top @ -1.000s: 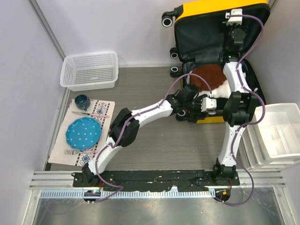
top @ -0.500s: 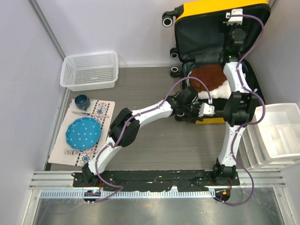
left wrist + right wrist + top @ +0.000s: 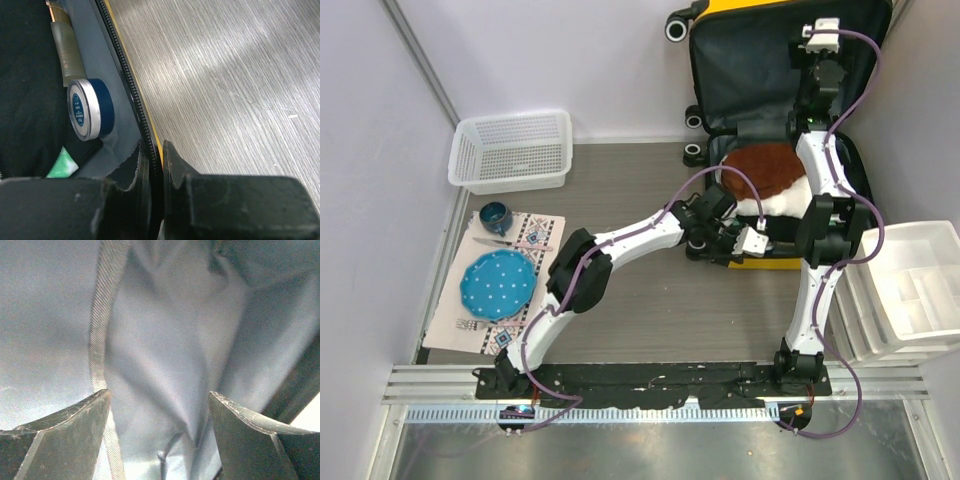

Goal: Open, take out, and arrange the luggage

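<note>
The floor of the scene is a grey wood-grain table (image 3: pixel 650 300) closed in by plain white walls. The biggest thing on it is the one luggage (image 3: pixel 740 80), at the upper right of the top view: it is open, the lid stands up against the back wall with its dark lining facing the camera, and the lower half lies flat on the table. Four black wheels (image 3: pixel 678 26) show along its left side. Two arms reach to it. The right arm rises over the lower half and hides part of what is inside; the right gripper (image 3: pixel 157 395) is at the lid lining with its jaws wide apart and nothing between them. The left arm crosses the middle of the table, and the left gripper (image 3: pixel 156 152) is pinched together on the black zip band (image 3: pixel 131 82) at the near rim of the lower half. At the right edge is a stack of white drawer bins (image 3: pixel 910 290). At the upper left is one white mesh basket (image 3: pixel 510 150). Below it lies one patterned placemat (image 3: pixel 535 235) with one blue dotted plate (image 3: pixel 498 283) and one dark blue cup (image 3: pixel 495 215). Inside the luggage lie one brown and white soft thing (image 3: pixel 765 170), one beige tube (image 3: pixel 67 50) and one round blue tin (image 3: pixel 90 109).
</note>
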Tool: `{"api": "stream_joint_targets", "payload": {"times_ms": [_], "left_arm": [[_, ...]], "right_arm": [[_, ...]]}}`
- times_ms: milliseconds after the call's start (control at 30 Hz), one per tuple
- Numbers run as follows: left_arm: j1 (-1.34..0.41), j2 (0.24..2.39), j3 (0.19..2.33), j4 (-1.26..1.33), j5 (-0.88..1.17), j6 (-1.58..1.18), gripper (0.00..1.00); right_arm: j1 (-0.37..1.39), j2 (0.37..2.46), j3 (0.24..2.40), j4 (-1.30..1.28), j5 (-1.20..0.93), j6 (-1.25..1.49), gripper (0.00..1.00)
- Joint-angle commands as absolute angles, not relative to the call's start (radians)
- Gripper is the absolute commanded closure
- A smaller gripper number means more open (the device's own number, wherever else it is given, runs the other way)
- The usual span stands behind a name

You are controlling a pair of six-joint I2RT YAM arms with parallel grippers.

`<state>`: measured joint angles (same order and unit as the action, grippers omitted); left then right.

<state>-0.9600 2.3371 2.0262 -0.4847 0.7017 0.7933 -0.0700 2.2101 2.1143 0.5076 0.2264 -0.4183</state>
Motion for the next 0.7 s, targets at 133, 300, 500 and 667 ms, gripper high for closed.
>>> {"api": "stream_joint_targets", "payload": {"times_ms": [133,300,500,667], "left_arm": [[-0.977,2.163,1.901,-0.486,0.741,0.718,0.29],[-0.927,2.025,1.715,-0.185,0.585,0.510,0.00],[-0.720,1.909,1.678,-0.111,0.638,0.263,0.00],[-0.568,1.824,1.629,-0.132,0.684,0.178,0.00]], "right_arm": [[-0.098,2.316,2.281,0.517,0.396,-0.457,0.14],[-0.104,2.246,2.171,0.517,0.258,-0.384,0.14],[-0.100,2.073,1.915,0.568,0.078,-0.382,0.14],[-0.100,1.932,1.741,0.531,-0.029,-0.348,0.13]]}}
